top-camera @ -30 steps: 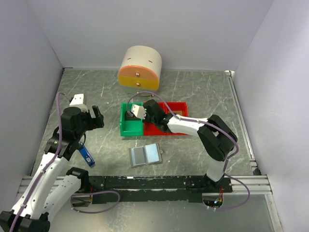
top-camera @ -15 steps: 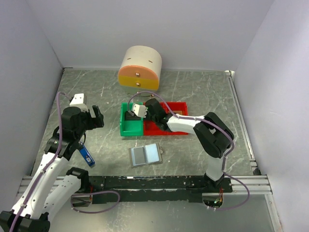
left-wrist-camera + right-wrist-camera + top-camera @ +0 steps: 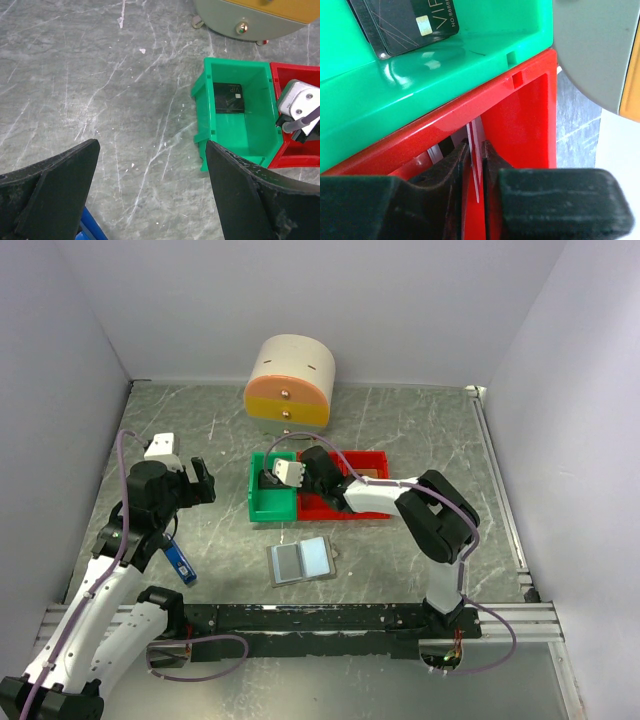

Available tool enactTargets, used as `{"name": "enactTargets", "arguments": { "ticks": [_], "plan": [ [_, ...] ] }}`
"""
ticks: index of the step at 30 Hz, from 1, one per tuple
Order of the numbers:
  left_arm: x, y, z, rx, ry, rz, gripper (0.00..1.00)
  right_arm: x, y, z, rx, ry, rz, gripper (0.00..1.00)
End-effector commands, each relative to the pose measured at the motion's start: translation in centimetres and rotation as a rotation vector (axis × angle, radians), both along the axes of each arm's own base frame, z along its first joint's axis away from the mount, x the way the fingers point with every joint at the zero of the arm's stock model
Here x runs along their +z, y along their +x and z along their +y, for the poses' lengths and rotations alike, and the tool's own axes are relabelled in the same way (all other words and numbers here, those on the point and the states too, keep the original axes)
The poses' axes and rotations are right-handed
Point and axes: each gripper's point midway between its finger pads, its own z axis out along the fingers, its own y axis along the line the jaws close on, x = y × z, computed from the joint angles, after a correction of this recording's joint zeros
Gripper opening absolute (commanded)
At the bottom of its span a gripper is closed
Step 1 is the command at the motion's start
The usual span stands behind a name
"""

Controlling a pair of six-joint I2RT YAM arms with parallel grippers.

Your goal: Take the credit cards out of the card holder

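Observation:
The card holder (image 3: 301, 561) lies open and flat on the table in front of the bins. A black credit card (image 3: 229, 97) rests in the green bin (image 3: 258, 505), also seen in the right wrist view (image 3: 410, 25). My right gripper (image 3: 475, 155) hangs over the left end of the red bin (image 3: 375, 462). Its jaws stand a narrow slit apart. A thin pale credit card (image 3: 476, 145) stands edge-on between them, against the left finger with a small gap to the right one. My left gripper (image 3: 152, 165) is wide open above bare table, left of the green bin.
A round orange-and-cream drawer unit (image 3: 290, 380) stands behind the bins. A narrow blue-and-black stick (image 3: 180, 562) lies on the table below the left gripper. White walls close in the table on three sides.
The right gripper's jaws have parted slightly around the pale card, and that arm has crept a little to the left. The left arm has stayed still.

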Motion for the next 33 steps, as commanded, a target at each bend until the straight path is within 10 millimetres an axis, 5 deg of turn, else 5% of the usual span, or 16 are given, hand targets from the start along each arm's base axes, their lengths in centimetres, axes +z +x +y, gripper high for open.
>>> {"name": "enactTargets", "arguments": {
  "ticks": [1,7,21,23,28,33],
  "plan": [
    [0.7,0.3,0.0,-0.011,0.001,-0.038,0.99,-0.5,-0.1,-0.3,-0.001,0.002,0.015,0.17],
    [0.7,0.4,-0.2,-0.02,0.001,-0.037,0.99,-0.4,-0.8,-0.9,0.015,-0.001,0.042,0.38],
    [0.5,0.4,-0.5,-0.039,0.001,-0.03,0.99,1.1,-1.1,-1.2,-0.007,0.045,0.048,0.44],
    [0.5,0.4,-0.5,-0.04,0.0,-0.03,0.99,1.4,-1.4,-0.9,0.001,0.07,0.062,0.54],
    [0.2,0.5,-0.3,-0.021,-0.001,-0.009,0.99,2.0,-1.8,-0.6,0.007,0.116,0.065,0.57],
    [0.0,0.5,-0.5,-0.031,0.0,0.001,0.99,5.2,-1.9,-0.4,-0.065,0.285,0.017,0.57]
  ]
}}
